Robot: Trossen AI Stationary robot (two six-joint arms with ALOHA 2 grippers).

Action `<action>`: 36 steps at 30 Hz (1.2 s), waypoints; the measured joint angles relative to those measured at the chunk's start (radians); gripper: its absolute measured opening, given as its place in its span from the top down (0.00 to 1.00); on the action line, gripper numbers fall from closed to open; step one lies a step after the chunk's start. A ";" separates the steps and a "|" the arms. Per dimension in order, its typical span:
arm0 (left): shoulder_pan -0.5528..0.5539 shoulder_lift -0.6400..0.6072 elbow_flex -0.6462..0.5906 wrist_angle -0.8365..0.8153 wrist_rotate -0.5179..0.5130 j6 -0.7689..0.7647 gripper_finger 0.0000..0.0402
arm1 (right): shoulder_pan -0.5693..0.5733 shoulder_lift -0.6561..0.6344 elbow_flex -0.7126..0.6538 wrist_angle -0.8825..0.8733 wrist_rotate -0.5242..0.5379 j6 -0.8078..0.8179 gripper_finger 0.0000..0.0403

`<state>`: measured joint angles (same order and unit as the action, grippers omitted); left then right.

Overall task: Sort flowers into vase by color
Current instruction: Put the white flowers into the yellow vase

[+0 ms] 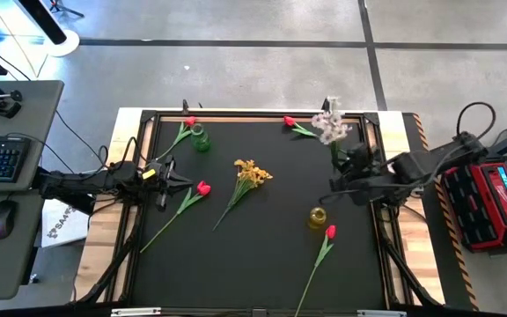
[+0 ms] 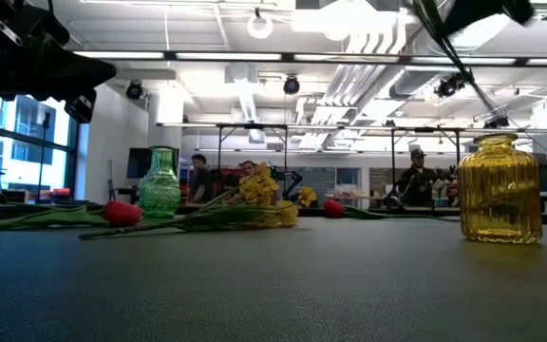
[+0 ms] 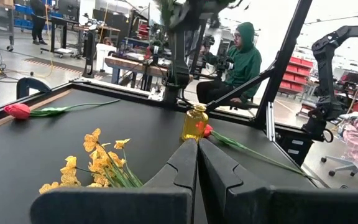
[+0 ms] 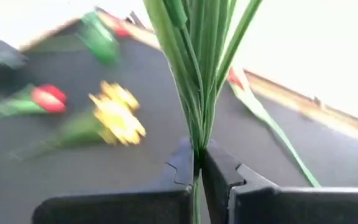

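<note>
Sorting barely started: one spray lifted, nothing in a vase yet as far as I can see.

Near to far on the table: a red tulip (image 1: 330, 232) lies at the near right, with the yellow vase (image 1: 317, 217) just beyond it looking empty. Mid-table another red tulip (image 1: 202, 187) and the yellow blossom spray (image 1: 252, 172) lie flat. My left gripper (image 1: 167, 180) waits at the left by that tulip, jaws clenched on nothing. My right gripper (image 4: 199, 163) is at the right side, jaws pinched on the stems of the white-pink blossom spray (image 1: 330, 126), held up off the mat. Far edge: green vase (image 1: 200, 138) with a red tulip (image 1: 189, 121) beside it, and a fourth red tulip (image 1: 290, 121) lying to the right. I judge all six flowers are still to place.
</note>
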<state>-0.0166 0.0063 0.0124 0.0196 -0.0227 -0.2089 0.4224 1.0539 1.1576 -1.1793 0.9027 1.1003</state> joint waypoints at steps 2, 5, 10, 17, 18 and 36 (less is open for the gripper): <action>0.000 0.000 0.000 0.000 0.000 0.001 0.99 | 0.043 -0.009 0.003 0.150 0.064 -0.153 1.00; 0.000 0.000 0.000 0.000 0.000 0.001 0.99 | 0.117 -0.013 -0.045 0.375 0.065 -0.353 1.00; 0.000 0.000 0.000 0.000 0.000 0.002 0.99 | 0.246 -0.016 -0.199 0.561 0.100 -0.369 1.00; 0.000 0.000 0.000 0.000 0.000 0.002 0.99 | 0.391 -0.032 -0.342 0.621 0.236 -0.182 1.00; 0.000 0.000 0.000 0.000 -0.002 0.002 0.99 | 0.406 -0.036 -0.348 0.622 0.253 -0.169 1.00; 0.000 0.000 0.000 0.002 -0.026 0.002 0.99 | 0.372 -0.046 -0.481 0.623 0.160 0.070 1.00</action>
<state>-0.0162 0.0060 0.0128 0.0212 -0.0486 -0.2066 0.7943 1.0080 0.6762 -0.5567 1.0630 1.1706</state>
